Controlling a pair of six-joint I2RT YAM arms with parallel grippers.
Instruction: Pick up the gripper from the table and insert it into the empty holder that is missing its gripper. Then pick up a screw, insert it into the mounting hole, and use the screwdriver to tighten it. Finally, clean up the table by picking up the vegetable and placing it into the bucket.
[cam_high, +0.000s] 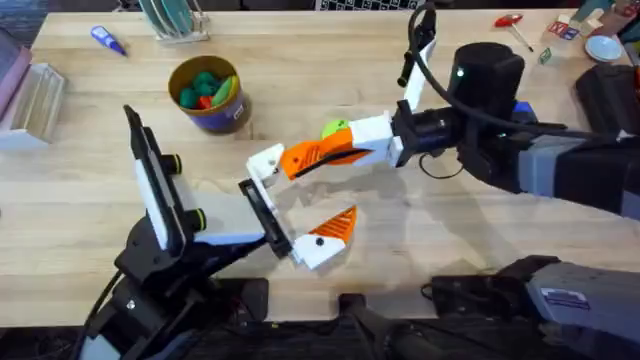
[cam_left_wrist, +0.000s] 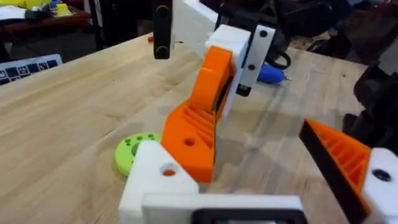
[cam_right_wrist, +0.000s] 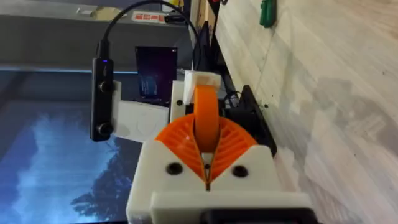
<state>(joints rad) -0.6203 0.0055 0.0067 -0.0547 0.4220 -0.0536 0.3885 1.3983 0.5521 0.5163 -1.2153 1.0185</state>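
**Fig.** Fingertip being seated in the bare block, overhead + both wrist views.

(a) Right gripper (cam_high: 338, 152), reaching in from the right side of the table (cam_high: 90, 210). Its orange pads are closed tight on the gripper (cam_high: 308, 156), i.e. the loose orange wedge. In the right wrist view the two pads (cam_right_wrist: 180, 140) meet w/ the wedge (cam_right_wrist: 206, 118) clamped between them and sticking out past their tips.

(b) Left gripper (cam_high: 292, 205), spread wide and holding nothing. One finger is the holder (cam_high: 264, 162), a white block w/o an orange tip. The other finger carries a fixed orange tip (cam_high: 336, 226).

(c) Contact. In the left wrist view the wedge (cam_left_wrist: 194, 140) lies against the holder (cam_left_wrist: 155, 177), its ribbed foot next to the block's mounting hole. Whether it is fully seated can't be told from here. The white piece beyond the wedge in the right wrist view is prob. the same holder (cam_right_wrist: 200, 81).

(d) Surroundings. The green disc (cam_high: 335, 127) lies on the table just behind the right gripper. The bucket (cam_high: 230, 115) stands upright farther back to the left, w/ green, red and yellow pieces inside. The screwdriver (cam_left_wrist: 270, 73) lies under the right arm. A red-handled tool (cam_high: 510, 20) and a small blue pen (cam_high: 108, 40) lie near the far edge, well apart.
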